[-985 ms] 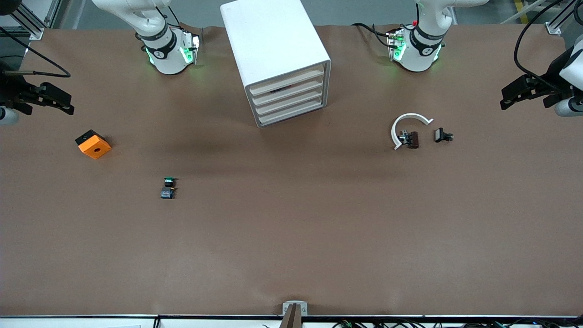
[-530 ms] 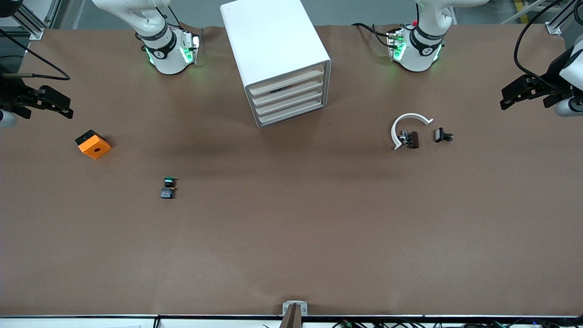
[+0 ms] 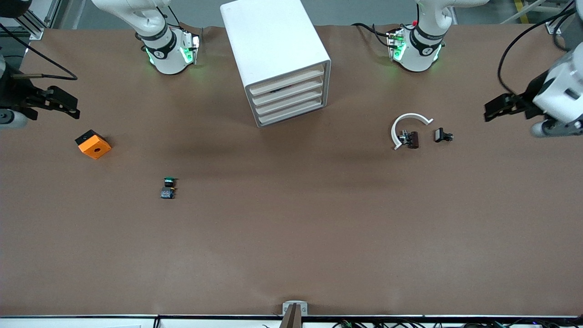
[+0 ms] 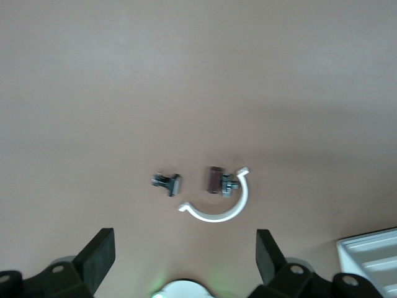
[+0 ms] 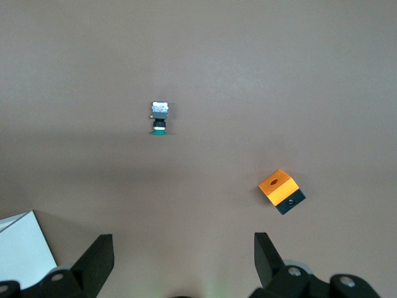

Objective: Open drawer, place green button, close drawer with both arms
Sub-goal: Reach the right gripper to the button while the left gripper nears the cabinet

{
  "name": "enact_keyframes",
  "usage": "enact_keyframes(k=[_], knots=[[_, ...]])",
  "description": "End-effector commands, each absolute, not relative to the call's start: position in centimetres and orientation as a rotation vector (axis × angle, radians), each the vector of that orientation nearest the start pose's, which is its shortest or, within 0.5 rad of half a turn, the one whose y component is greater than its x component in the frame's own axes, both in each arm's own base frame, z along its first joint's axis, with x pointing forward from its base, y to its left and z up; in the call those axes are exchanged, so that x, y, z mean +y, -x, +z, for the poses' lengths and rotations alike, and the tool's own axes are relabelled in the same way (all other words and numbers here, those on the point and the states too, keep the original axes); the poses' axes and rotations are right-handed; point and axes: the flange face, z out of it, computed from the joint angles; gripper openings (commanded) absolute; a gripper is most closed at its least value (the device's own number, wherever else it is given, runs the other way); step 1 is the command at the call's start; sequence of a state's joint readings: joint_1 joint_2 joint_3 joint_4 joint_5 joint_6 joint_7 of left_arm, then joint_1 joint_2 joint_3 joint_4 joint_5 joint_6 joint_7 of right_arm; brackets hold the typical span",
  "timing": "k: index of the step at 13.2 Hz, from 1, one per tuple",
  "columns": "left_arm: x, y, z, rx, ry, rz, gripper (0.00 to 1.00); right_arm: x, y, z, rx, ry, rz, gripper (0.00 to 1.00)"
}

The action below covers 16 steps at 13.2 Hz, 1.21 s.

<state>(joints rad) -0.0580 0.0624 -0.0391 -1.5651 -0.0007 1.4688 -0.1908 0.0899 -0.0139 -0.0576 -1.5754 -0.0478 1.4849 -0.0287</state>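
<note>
both hands wide, drawers shut

we kept our left hand (image 3: 494,109) and right hand (image 3: 63,104) open and empty over opposite ends of the desk (image 3: 291,255). the button (image 3: 168,187) lay toward our right arm's end, nearer the camera than the orange cube (image 3: 93,144), its long axis toward the camera. the cabinet (image 3: 278,59) showed its drawer (image 3: 288,97) closed, with bare desk before it.

A boxy white plastic cabinet (image 3: 276,50) is showing four cream slat drawer fronts (image 3: 288,98) on the plain brown table covering (image 3: 291,237). The small push-button part (image 3: 168,187) is wearing a round green cap over a black-and-bluish body. An orange cube (image 3: 93,144) with a black side is sitting below the black right gripper (image 3: 68,105).
</note>
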Motion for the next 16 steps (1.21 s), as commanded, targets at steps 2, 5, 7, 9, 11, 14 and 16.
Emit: enact_keyframes(k=[2, 5, 7, 9, 11, 14, 16], knots=[[-9.2, -58.4, 53.4, -0.402, 3.107, 0.379, 1.00, 3.4, -55.6, 58.7, -0.142, 3.193, 0.240, 1.00], [-13.8, -59.8, 47.8, -0.626, 3.025, 0.467, 1.00, 4.2, -57.3, 54.6, -0.155, 3.181, 0.340, 1.00], [-17.0, -60.2, 44.0, -0.804, 2.943, 0.528, 1.00, 4.6, -58.5, 51.5, -0.155, 3.156, 0.377, 1.00], [-19.8, -59.9, 39.6, -0.980, 2.798, 0.589, 1.00, 5.2, -59.1, 48.1, -0.164, 3.147, 0.326, 1.00], [-23.4, -58.9, 35.7, -1.200, 2.603, 0.624, 1.00, 5.4, -59.5, 44.5, -0.170, 3.149, 0.273, 1.00], [-27.6, -57.2, 30.9, -1.572, 2.255, 0.712, 1.00, 5.8, -59.9, 39.4, -0.139, 3.112, 0.228, 1.00], [-30.1, -55.8, 27.6, -1.633, 2.148, 0.919, 1.00, 6.0, -60.2, 36.1, -0.122, 3.100, 0.194, 1.00]])
